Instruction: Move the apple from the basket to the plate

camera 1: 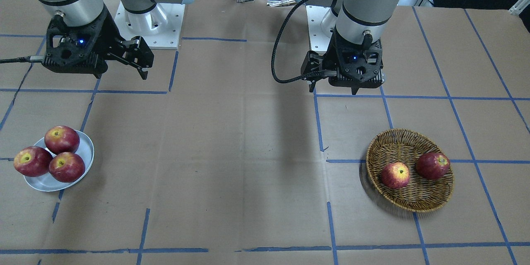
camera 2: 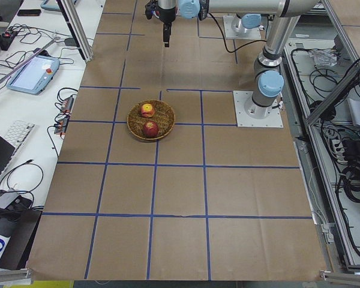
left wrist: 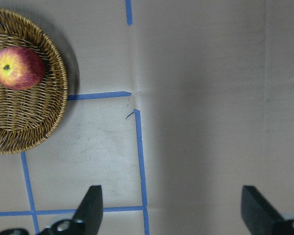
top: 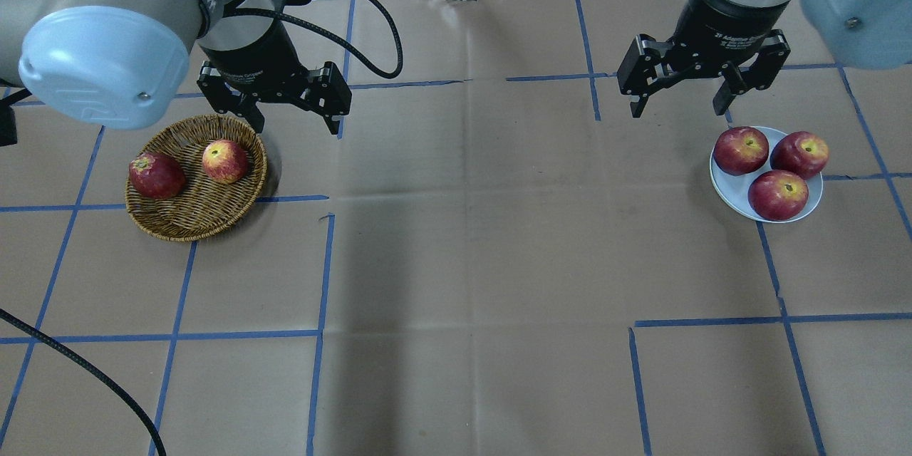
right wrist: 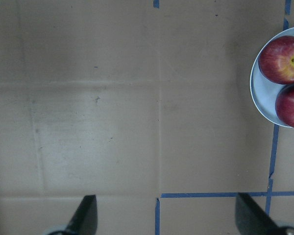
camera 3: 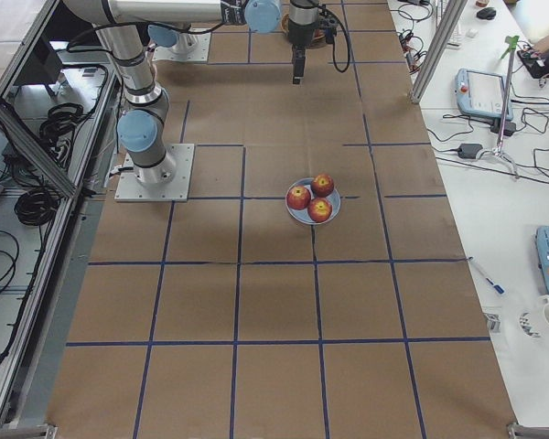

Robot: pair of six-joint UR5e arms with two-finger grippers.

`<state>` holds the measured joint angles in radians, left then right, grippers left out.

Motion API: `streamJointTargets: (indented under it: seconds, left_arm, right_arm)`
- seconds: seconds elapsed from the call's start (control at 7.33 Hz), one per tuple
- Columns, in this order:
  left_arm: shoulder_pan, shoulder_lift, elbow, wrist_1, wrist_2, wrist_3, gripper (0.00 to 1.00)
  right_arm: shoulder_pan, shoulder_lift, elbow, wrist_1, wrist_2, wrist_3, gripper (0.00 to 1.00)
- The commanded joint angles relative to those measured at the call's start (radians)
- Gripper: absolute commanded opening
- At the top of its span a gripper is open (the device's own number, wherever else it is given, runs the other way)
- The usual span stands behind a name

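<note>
The pale red-and-yellow apple (top: 225, 161) lies in the wicker basket (top: 192, 228) beside a darker apple (top: 157, 175). It also shows in the left wrist view (left wrist: 18, 67) and the front view (camera 1: 395, 175). My left gripper (top: 293, 127) is open and empty, raised above the table just behind the basket's inner side. The grey plate (top: 724, 187) on the other side of the table holds three dark red apples. My right gripper (top: 677, 112) is open and empty, raised just behind the plate and toward the middle of the table.
Brown paper with blue tape lines covers the table. A black cable (camera 1: 281, 41) loops from the left wrist. Both arm bases (camera 1: 149, 20) stand at the robot's edge. The stretch of table between basket and plate is bare paper.
</note>
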<state>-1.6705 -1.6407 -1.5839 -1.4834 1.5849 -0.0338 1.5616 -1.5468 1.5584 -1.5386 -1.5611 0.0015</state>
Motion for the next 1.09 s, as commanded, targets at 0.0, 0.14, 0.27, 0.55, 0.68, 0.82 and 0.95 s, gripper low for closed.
streamJointTargets:
  seconds: [0.0, 0.14, 0.27, 0.55, 0.68, 0.82, 0.95]
  left_arm:
    - [0.0, 0.001, -0.002, 0.005, 0.001, 0.0, 0.99]
    - [0.002, -0.001, -0.002, 0.005, 0.0, 0.0, 0.99]
    - [0.002, -0.001, -0.004, 0.005, 0.0, 0.0, 0.99]
    - [0.002, -0.001, -0.005, 0.005, 0.0, 0.0, 0.99]
    - [0.003, 0.001, -0.005, 0.005, 0.0, 0.0, 0.99]
    - [0.005, 0.008, -0.016, 0.005, 0.0, 0.0, 0.99]
    - [0.008, 0.006, -0.019, 0.008, 0.0, 0.0, 0.99]
  right_arm:
    - [0.001, -0.001, 0.0, 0.0, 0.001, 0.0, 1.0]
    - [0.0, -0.001, -0.001, 0.0, 0.001, 0.0, 1.0]
    - [0.0, -0.001, -0.001, 0.0, 0.001, 0.0, 1.0]
    - [0.0, -0.001, -0.001, 0.0, 0.001, 0.0, 1.0]
    - [0.0, -0.001, -0.001, 0.0, 0.001, 0.0, 1.0]
    - [0.0, -0.001, -0.001, 0.0, 0.001, 0.0, 1.0]
    - [0.0, -0.001, -0.001, 0.0, 0.001, 0.0, 1.0]
